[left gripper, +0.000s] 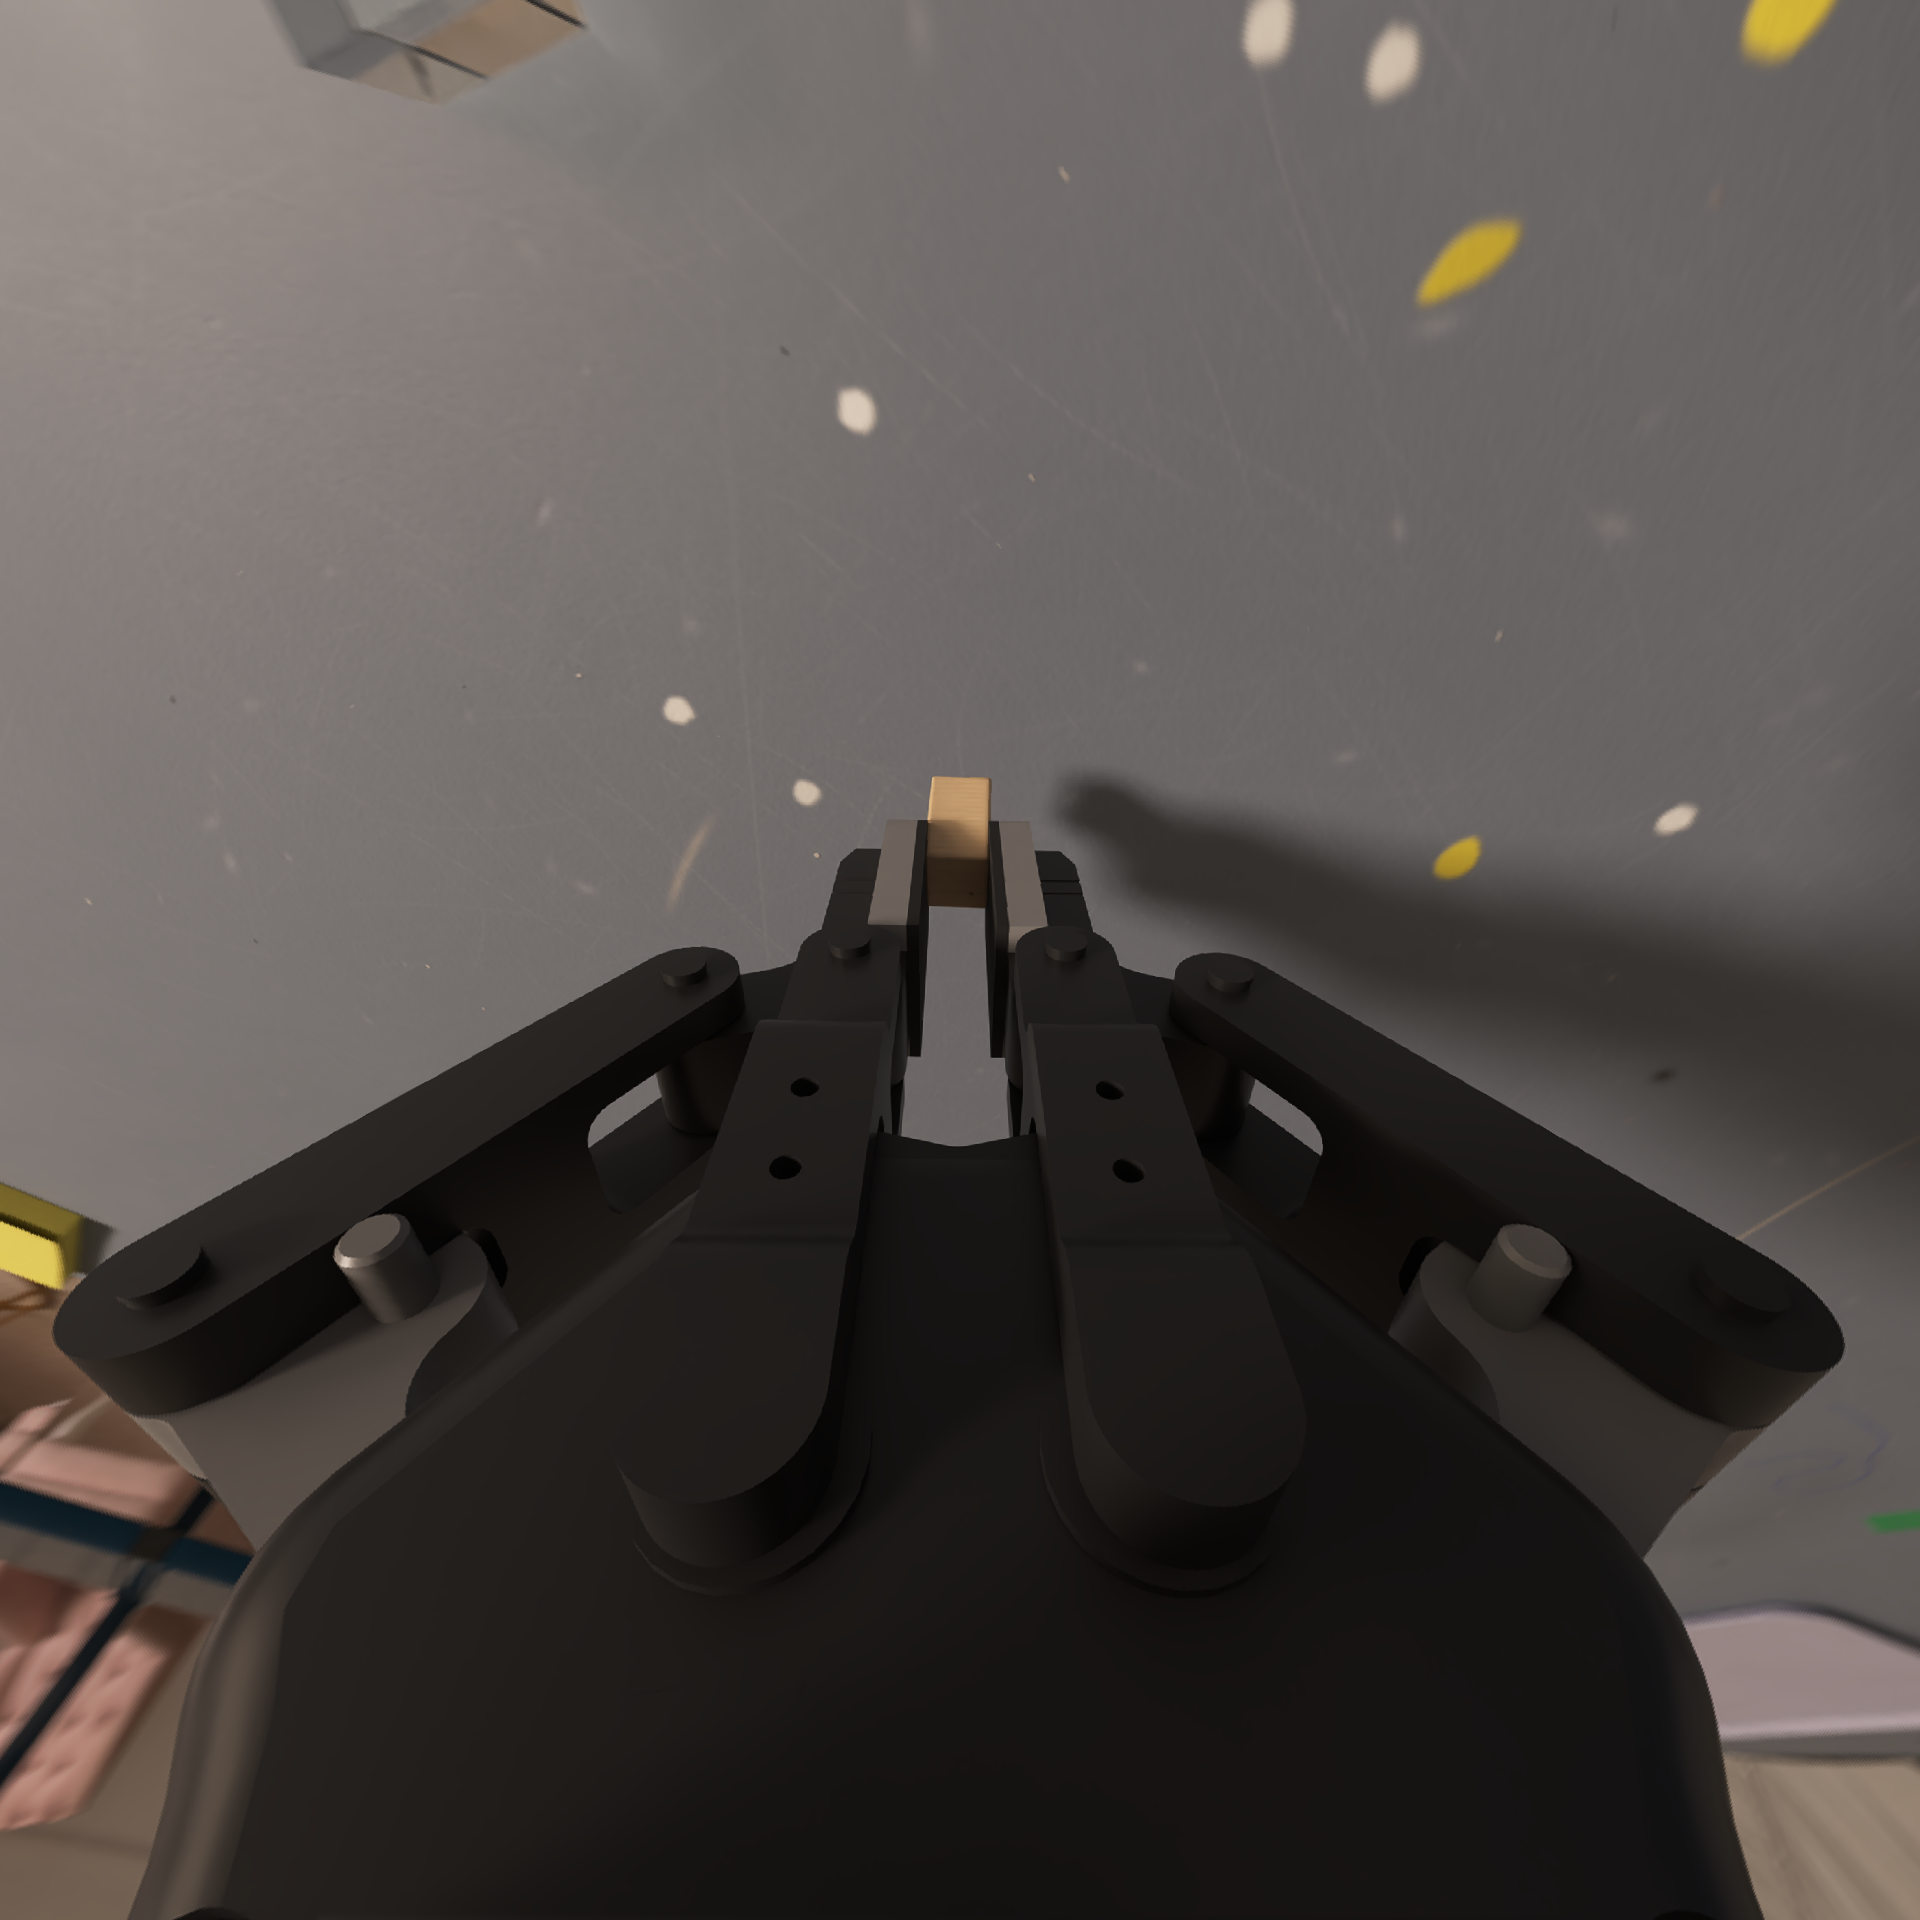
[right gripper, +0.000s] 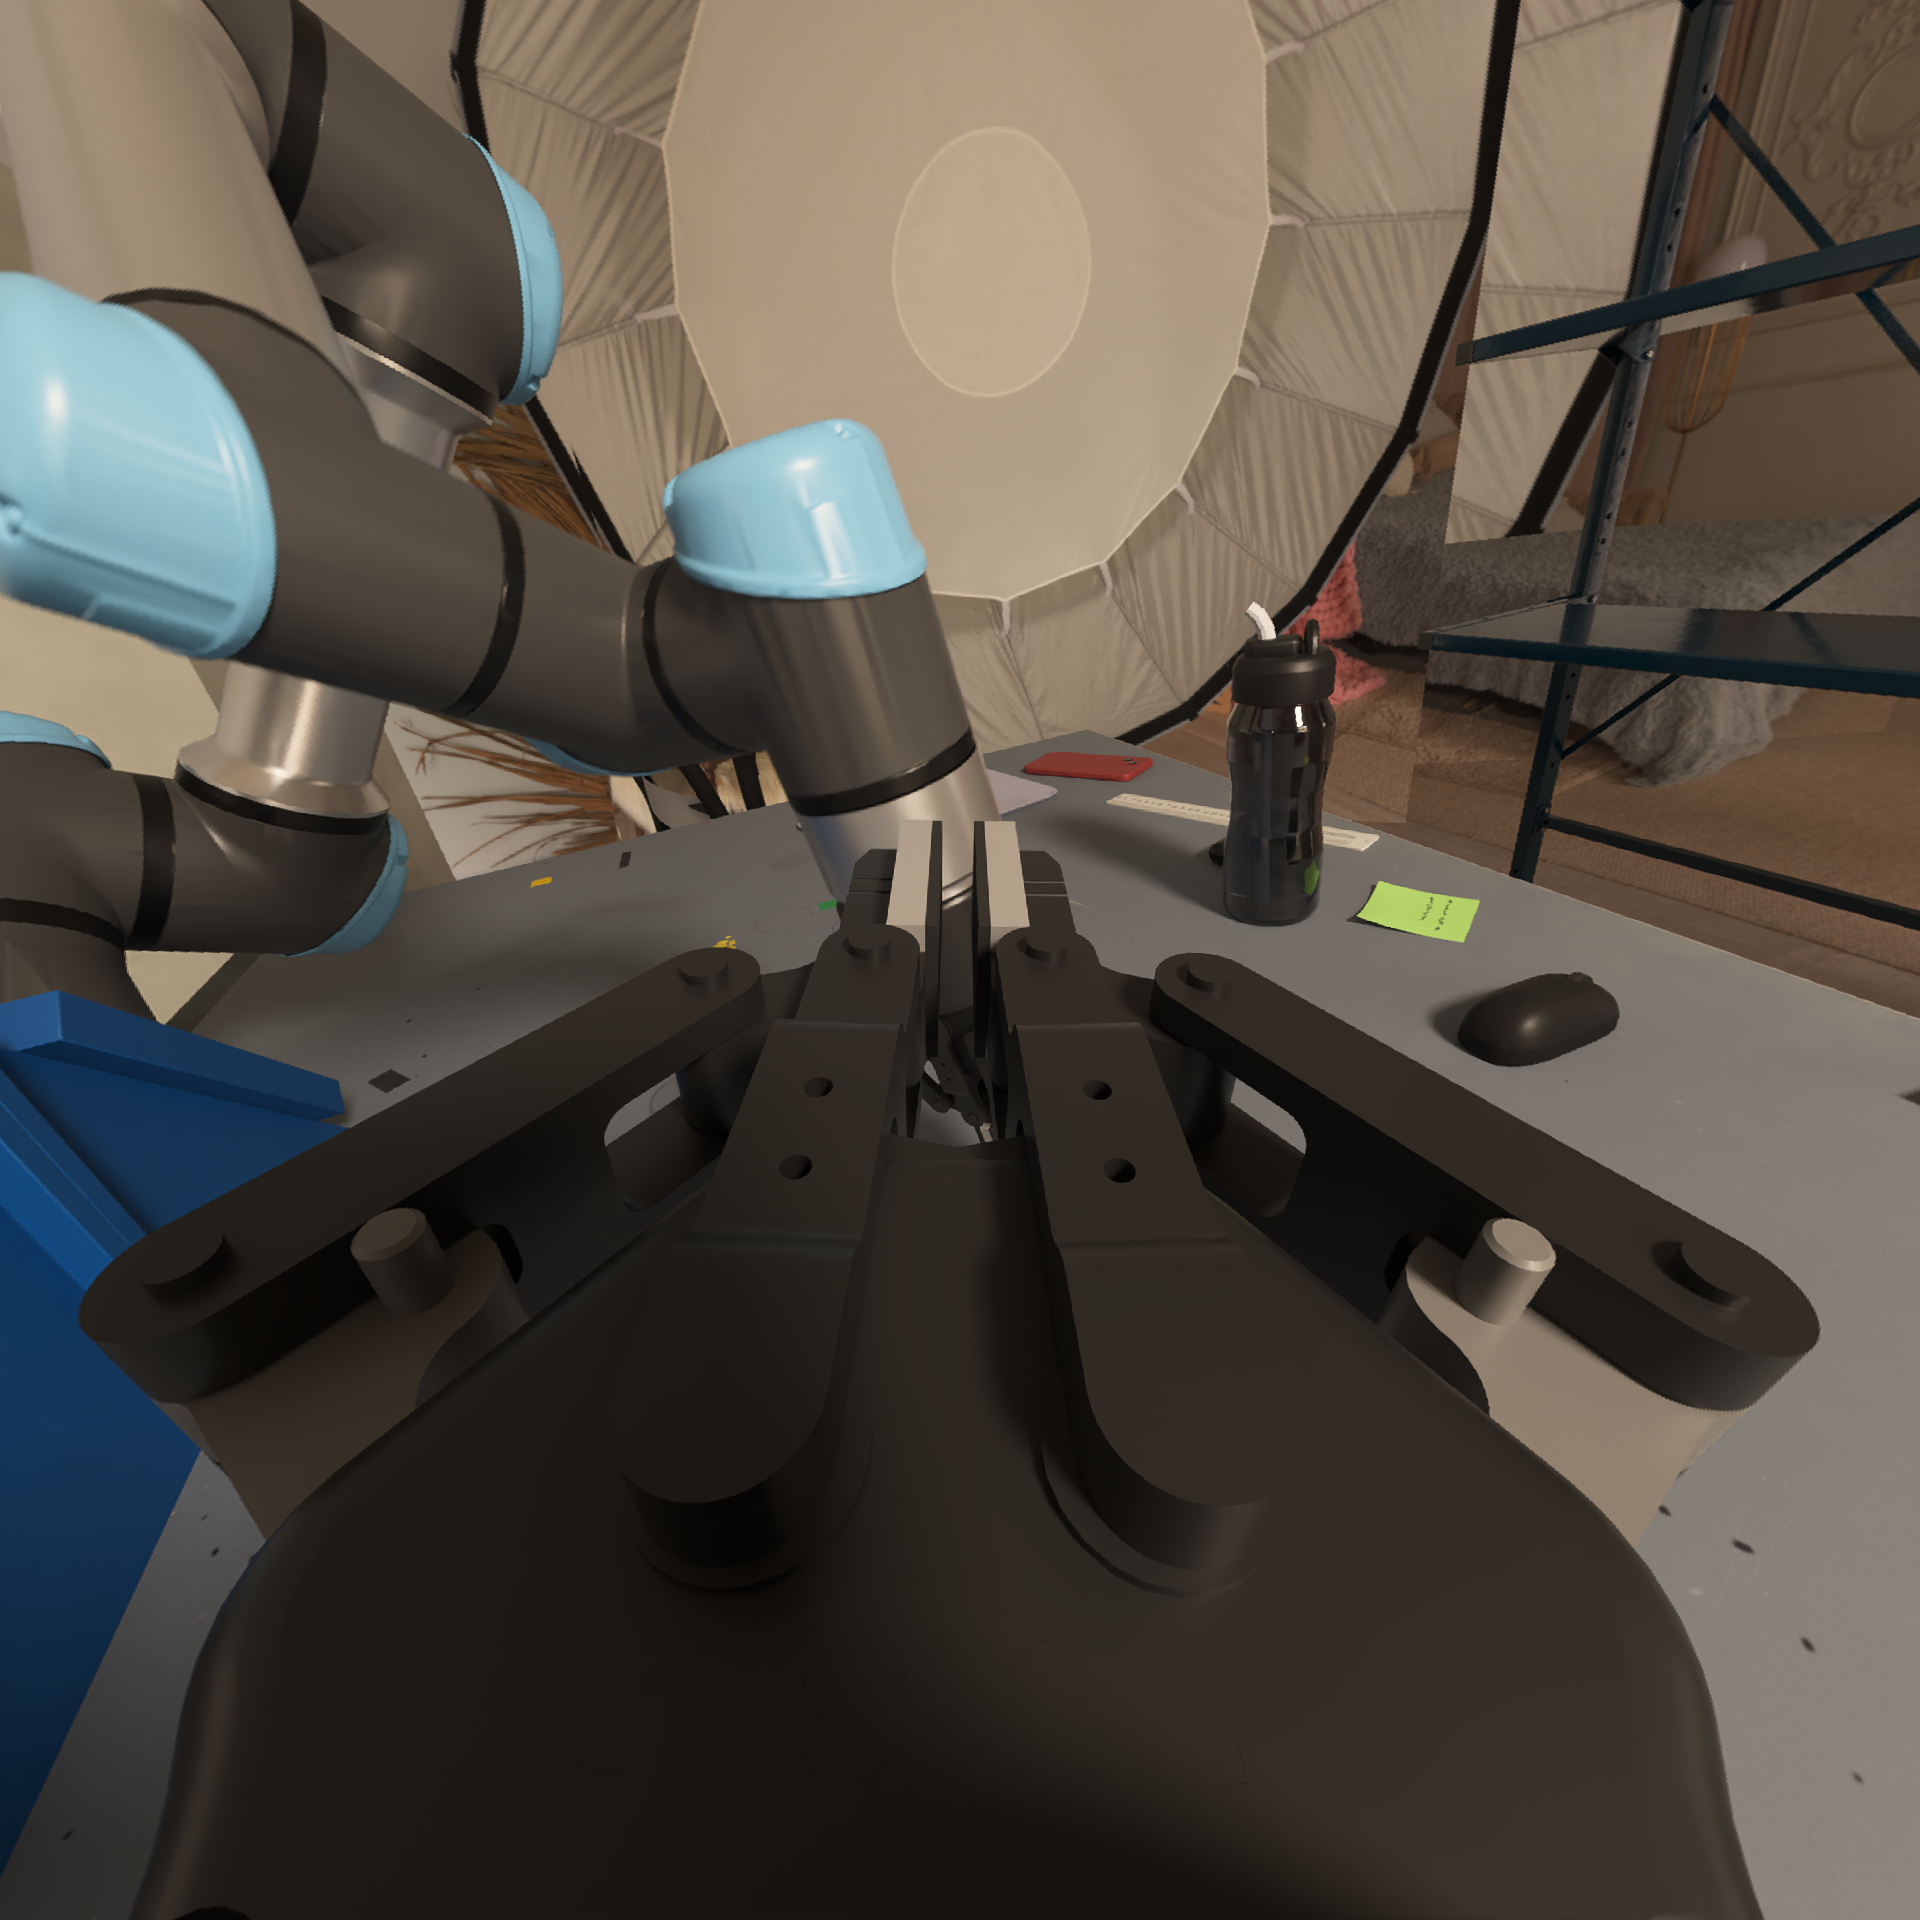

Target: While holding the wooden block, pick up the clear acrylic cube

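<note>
Left end effector (left gripper: 958, 868) pinching a small wooden block (left gripper: 958, 840) at the fingertips, held above the grey surface (left gripper: 520, 468), probably to keep it secure while the other arm works. Clear cube (left gripper: 436, 42) far left at the picture's top edge. Right end effector (right gripper: 958, 873) nearly pressed together, apparently empty, aimed level across the surface toward the other arm's wrist.

Softbox (right gripper: 987, 260) behind grey table (right gripper: 1714, 1195)
</note>
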`<act>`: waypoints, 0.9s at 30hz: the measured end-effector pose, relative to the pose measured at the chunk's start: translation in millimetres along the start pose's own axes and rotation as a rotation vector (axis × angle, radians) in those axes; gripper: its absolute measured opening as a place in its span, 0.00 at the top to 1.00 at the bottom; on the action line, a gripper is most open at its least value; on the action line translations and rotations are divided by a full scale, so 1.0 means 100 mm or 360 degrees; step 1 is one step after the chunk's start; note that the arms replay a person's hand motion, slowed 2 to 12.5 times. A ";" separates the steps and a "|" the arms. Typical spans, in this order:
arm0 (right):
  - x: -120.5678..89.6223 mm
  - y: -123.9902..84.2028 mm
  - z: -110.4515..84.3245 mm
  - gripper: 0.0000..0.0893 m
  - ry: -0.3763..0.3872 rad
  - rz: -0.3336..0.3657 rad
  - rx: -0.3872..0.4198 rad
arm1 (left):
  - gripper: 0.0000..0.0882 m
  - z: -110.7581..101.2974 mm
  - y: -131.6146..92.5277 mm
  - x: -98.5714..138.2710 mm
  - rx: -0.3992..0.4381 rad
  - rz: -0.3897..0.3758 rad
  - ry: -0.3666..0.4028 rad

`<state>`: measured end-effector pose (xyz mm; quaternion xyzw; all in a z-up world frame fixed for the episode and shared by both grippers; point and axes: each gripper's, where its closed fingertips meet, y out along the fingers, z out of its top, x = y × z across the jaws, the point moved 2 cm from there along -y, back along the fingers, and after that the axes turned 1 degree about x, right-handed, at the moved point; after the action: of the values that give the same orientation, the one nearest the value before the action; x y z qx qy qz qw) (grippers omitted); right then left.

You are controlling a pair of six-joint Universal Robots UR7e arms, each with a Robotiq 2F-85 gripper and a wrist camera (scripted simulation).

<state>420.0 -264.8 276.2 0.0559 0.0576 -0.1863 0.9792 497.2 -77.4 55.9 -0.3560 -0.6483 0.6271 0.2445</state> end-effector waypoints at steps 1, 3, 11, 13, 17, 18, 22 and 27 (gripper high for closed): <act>0.00 0.00 0.00 0.94 -0.0001 0.0004 0.0002 | 0.89 0.02 -0.02 -0.01 0.0044 -0.0002 -0.0061; 0.00 0.00 0.00 0.95 -0.0005 0.0015 0.0007 | 0.89 0.06 -0.10 -0.04 0.0170 -0.0005 -0.0232; 0.00 0.02 -0.01 0.95 -0.0025 0.0047 0.0012 | 0.89 0.16 -0.58 -0.25 0.0746 0.0052 -0.0774; 0.00 0.03 -0.02 0.95 -0.0037 0.0055 0.0006 | 0.89 0.18 -0.70 -0.29 0.0883 0.0075 -0.0865; -0.01 0.06 -0.04 0.92 -0.0064 0.0068 -0.0010 | 0.89 0.22 -0.94 -0.35 0.1119 0.0151 -0.1008; -0.01 0.07 -0.04 0.92 -0.0072 0.0073 -0.0015 | 0.89 0.22 -0.99 -0.36 0.1168 0.0173 -0.1039; -0.03 0.11 -0.06 0.90 -0.0109 0.0108 -0.0036 | 0.89 0.27 -1.20 -0.37 0.1332 0.0255 -0.1140; -0.08 0.16 -0.08 0.89 -0.0146 0.0189 -0.0050 | 0.89 0.34 -1.41 -0.34 0.1475 0.0342 -0.1213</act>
<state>417.3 -246.1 270.5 0.0354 0.0122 -0.1293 0.9909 471.1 -119.6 196.9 -0.0264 -0.3102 0.9484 0.0600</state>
